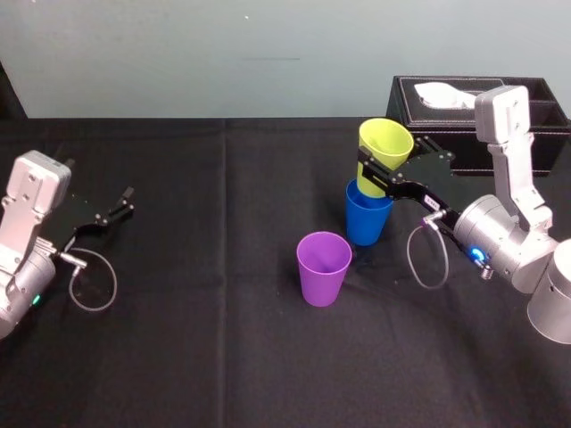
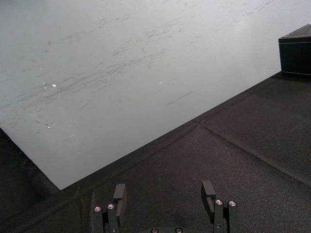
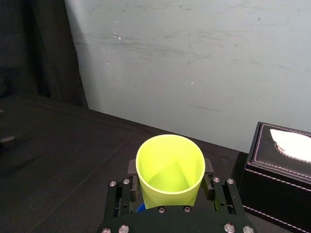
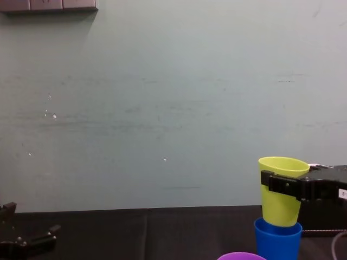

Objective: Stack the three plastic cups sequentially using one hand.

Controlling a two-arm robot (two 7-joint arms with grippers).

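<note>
Yellow-green cup [image 1: 385,152] [image 3: 170,167] [image 4: 282,189] is held clear of the worktop [image 1: 223,357], right of centre and toward the far side. Its mouth is turned up. Its base is seen at the mouth of the blue cup [image 1: 367,218] [image 4: 277,238], directly above it. Contact between the two cannot be told.

Blue cup is stood upright on the black-covered worktop. Purple cup [image 1: 323,267] [image 4: 241,255] is stood upright just near-left of the blue cup, apart from it, mouth up.

Right hand [image 1: 379,174] [image 3: 170,175] [image 4: 279,184] is closed on the yellow-green cup, one finger on each side of its wall, below the rim.

Black tissue box [image 1: 535,116] [image 3: 282,170] is noted at the far right, behind the right arm.

Left hand [image 1: 120,203] [image 2: 164,191] is parked at the left side of the worktop, well apart from the cups, its fingers spread wide.
</note>
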